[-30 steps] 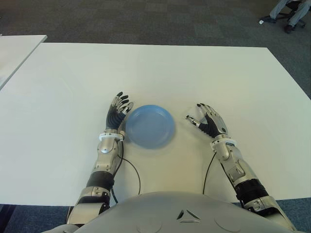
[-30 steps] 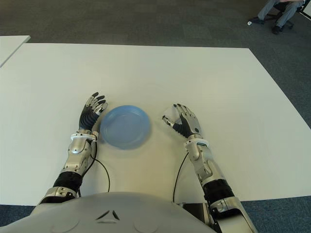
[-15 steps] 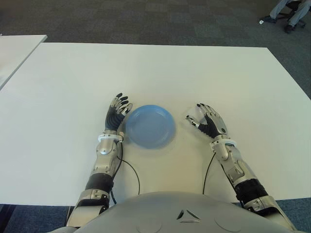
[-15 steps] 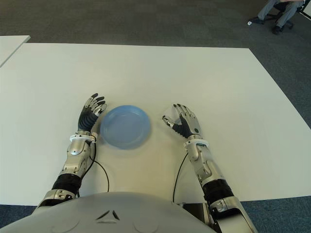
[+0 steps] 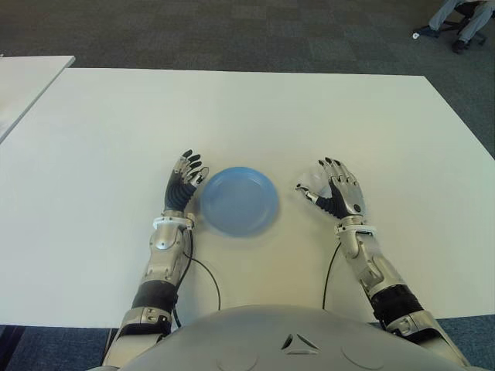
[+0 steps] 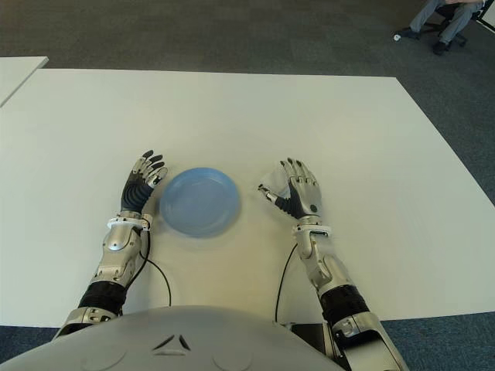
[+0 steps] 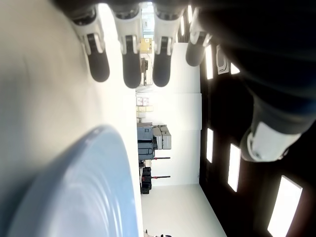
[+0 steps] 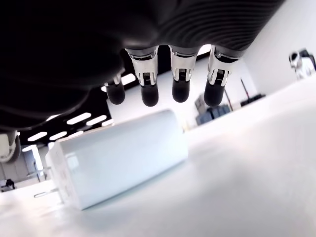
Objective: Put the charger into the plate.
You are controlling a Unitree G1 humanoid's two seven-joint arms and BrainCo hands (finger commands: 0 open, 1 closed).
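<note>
While the right hand (image 6: pixel 300 192) hovers spread, the boxy white charger (image 8: pixel 118 158) lies beside the round blue plate (image 5: pixel 238 201).

Even overhead light fell on the white table (image 5: pixel 309 108), leaving only faint shadows. Both eye views stayed sharp. In the wrist views ceiling lights glared, near fingers (image 8: pixel 148 94) and the plate's rim (image 7: pixel 94 187) were blurred.

I can read no text, label, brand, number or sign anywhere, neither on the charger (image 8: pixel 118 158), the plate (image 5: pixel 238 201) nor the table (image 5: pixel 255 108).
</note>
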